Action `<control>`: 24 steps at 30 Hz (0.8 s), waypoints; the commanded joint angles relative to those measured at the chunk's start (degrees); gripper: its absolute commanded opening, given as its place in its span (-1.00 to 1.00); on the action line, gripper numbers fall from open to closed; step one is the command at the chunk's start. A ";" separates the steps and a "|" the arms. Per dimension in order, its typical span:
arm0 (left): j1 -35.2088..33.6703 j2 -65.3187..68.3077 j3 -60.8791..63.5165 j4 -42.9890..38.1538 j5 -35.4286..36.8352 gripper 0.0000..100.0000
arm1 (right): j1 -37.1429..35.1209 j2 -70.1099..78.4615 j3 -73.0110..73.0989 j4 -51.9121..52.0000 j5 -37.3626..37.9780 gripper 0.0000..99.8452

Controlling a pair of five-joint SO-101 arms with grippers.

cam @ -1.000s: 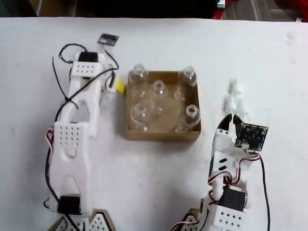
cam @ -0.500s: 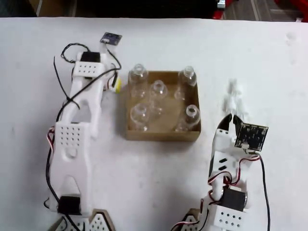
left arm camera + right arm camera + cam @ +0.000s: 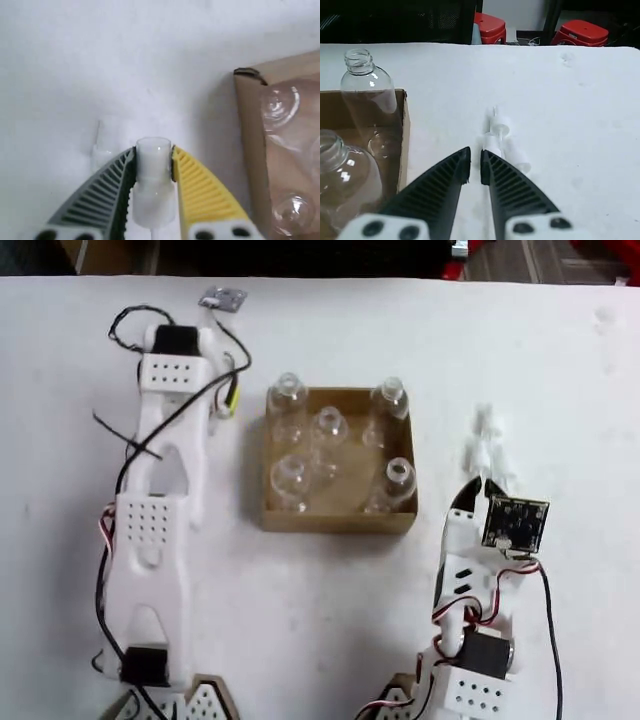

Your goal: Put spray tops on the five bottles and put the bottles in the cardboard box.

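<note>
crowding the cardboard box (image 3: 340,519), five bottles (image 3: 328,426)

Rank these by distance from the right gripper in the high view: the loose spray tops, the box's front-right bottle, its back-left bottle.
1. The loose spray tops, on the table just beyond the right gripper.
2. The front-right bottle, in the cardboard box corner to the gripper's left.
3. The back-left bottle, at the box's opposite corner, toward the left arm.

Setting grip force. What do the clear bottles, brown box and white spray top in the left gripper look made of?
Clear bottles: likely glossy plastic, see-through with sharp glints. Brown box: matte cardboard, raw edges, frayed corner. White spray top: smooth opaque moulded plastic, probably rigid.
</note>
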 commanded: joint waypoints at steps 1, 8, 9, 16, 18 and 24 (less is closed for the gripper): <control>1.63 -3.30 -4.75 1.85 -0.44 -0.93 | -0.66 -0.04 0.53 0.48 0.79 -0.96; 1.45 -10.07 -4.66 1.85 5.89 -0.96 | -0.66 -0.04 0.53 0.57 0.88 -0.96; 1.45 -11.74 -4.66 1.93 8.62 -0.96 | -0.66 -0.04 0.53 0.57 0.97 -0.96; 1.80 -26.86 1.23 1.93 15.47 -0.96 | -0.66 -0.04 0.53 0.40 1.14 -0.96; 1.89 -32.40 7.21 1.93 15.47 -0.96 | -0.66 -0.04 0.53 0.40 1.14 -0.96; 1.89 -51.47 24.70 1.49 15.38 -0.95 | -0.66 -0.04 0.53 0.40 1.14 -0.96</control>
